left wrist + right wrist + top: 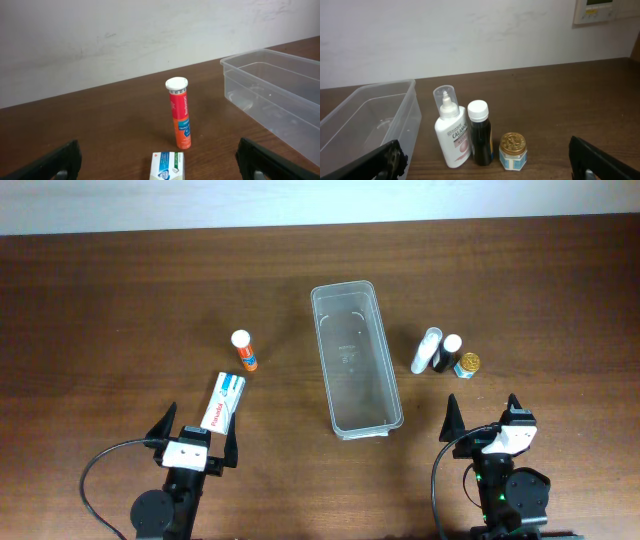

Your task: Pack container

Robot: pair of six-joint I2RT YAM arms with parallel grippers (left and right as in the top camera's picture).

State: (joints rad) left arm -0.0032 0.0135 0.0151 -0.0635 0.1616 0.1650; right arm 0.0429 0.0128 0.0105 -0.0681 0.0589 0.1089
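dark wood table [120, 300], pale wall behind. nearest, at 7 o'clock, left gripper [198, 434], fingers spread wide, pinching nothing. at 5 o'clock, right gripper [482, 415], likewise spread and bare. just ahead of the left one, white box [222, 402] lying flat, lettered "panadol". beyond it, upright orange tube [180, 117] with white cap, print too small to read. at centre, the container [355, 380], clear, running 12 to 6. at its 3 o'clock, white bottle [452, 132] marked "calami…", touching a dark bottle [480, 135] with white cap, then a small gold-lidded jar [513, 151].
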